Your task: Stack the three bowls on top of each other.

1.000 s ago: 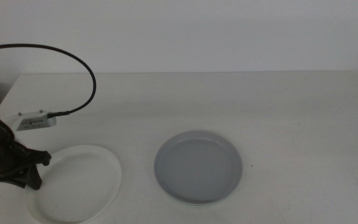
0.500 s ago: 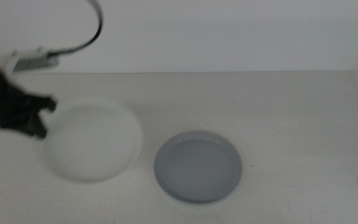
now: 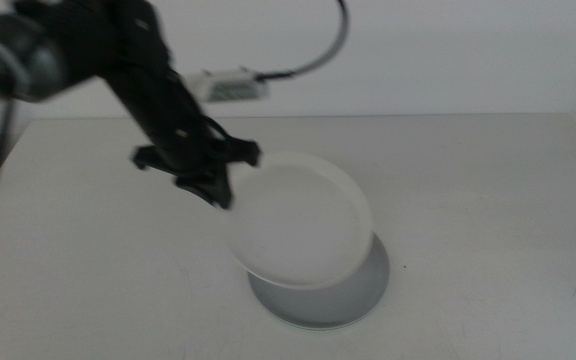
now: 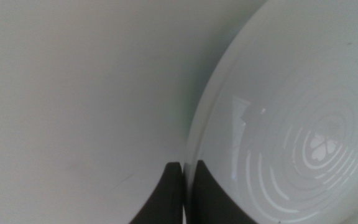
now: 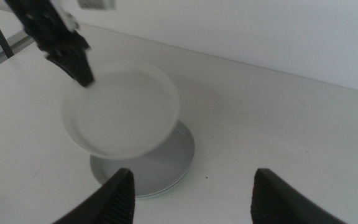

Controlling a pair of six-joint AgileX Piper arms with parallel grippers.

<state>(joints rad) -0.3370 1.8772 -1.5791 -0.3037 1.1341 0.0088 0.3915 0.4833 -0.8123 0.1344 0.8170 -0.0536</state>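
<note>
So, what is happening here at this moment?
The left hand grips the rim of the white bowl and carries it in the air, tilted, above the grey-blue bowl on the table. The white bowl is not set down yet. The right hand waits, open, away from the bowls.

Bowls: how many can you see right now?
2 clearly: the white bowl held in the air by the left gripper, and the grey-blue bowl on the table under it. A third may lie hidden beneath the grey-blue one.
</note>
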